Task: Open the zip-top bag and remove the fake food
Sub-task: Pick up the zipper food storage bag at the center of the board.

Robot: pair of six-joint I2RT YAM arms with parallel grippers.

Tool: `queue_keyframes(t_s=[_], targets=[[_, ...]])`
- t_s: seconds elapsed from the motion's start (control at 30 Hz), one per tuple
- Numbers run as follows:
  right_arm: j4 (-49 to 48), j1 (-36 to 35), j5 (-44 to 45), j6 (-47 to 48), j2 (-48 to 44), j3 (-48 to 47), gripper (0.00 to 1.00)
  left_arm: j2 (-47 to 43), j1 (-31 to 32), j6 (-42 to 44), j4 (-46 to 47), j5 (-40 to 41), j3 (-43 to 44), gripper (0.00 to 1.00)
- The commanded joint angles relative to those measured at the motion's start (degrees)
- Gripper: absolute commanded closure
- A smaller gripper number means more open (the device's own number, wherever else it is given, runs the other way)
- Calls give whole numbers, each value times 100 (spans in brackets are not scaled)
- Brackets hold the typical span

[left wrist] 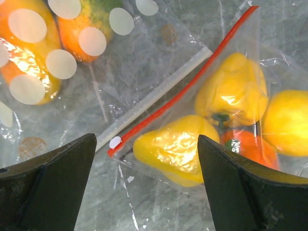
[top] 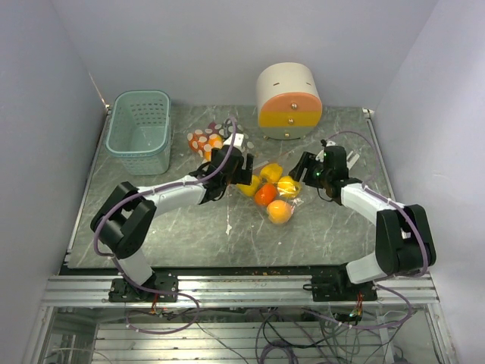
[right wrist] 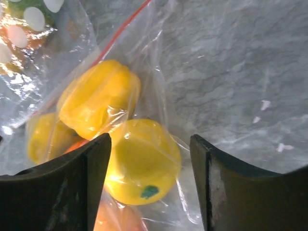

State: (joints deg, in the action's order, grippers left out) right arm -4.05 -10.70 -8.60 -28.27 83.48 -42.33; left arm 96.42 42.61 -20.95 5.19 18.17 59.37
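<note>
Mid-worktop, slightly toward the far edge, the zip-top bag (top: pixel 261 180) lies flat with the fake food (top: pixel 266 195) all inside it: yellow pieces, an orange-red one and an orange one pressed against the film. You are at the approach to opening, and nothing is gripped yet. Your left gripper (left wrist: pixel 147 140) hangs with its jaws spread wide over the bag's left end, straddling the corner where the red zip strip (left wrist: pixel 183 91) ends. Your right gripper (right wrist: pixel 150 139) also has its jaws apart, set around a yellow piece at the bag's right end, with clear marble showing beside one finger. The strip reads as one unbroken line, so I judge the seal closed. It runs diagonally, and the mouth faces the far left corner of the worktop (top: pixel 189 227), toward the polka-dot bag (top: pixel 206 139). The bag's long axis seems to run from there toward the near right. Next, you likely need a thin pinch on the film lip just beyond the strip, not on a fruit, while the other arm pins or pulls the opposite lip.
</note>
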Motion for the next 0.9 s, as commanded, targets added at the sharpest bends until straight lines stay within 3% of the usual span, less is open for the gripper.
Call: queue_keyframes(t_s=[0.0, 0.07, 0.17, 0.23, 0.4, 0.5, 0.53, 0.6, 0.73, 0.87], targets=[[-527, 48, -774, -5, 198, 76, 44, 86, 37, -405, 525, -347, -141, 4], [-735, 48, -1027, -71, 148, 231, 59, 78, 35, -467, 502, -249, -219, 4], [-761, 44, -956, -190, -131, 507, 89, 40, 20, -557, 419, 154, -371, 5], [-674, 42, -870, -270, -377, 724, 100, -35, 16, -745, 329, 487, -490, 9], [-831, 46, -1048, -632, -1107, 1461, 100, -67, -3, -1188, 499, 466, -728, 22], [-920, 44, -1100, -766, -1424, 1742, 100, 198, -62, -1298, 713, 254, -740, 46], [-921, 43, -1077, -756, -1490, 1798, 100, 312, -105, -1322, 807, 159, -715, 49], [-895, 43, -1005, -698, -1514, 1837, 99, 614, -266, -1426, 1102, -317, -676, 47], [-837, 45, -930, -636, -1429, 1837, 96, 1163, -767, -1867, 2318, -1598, -811, 32], [-923, 45, -978, -653, -1396, 1898, 93, 1445, -928, -2099, 3146, -2047, -915, 12]])
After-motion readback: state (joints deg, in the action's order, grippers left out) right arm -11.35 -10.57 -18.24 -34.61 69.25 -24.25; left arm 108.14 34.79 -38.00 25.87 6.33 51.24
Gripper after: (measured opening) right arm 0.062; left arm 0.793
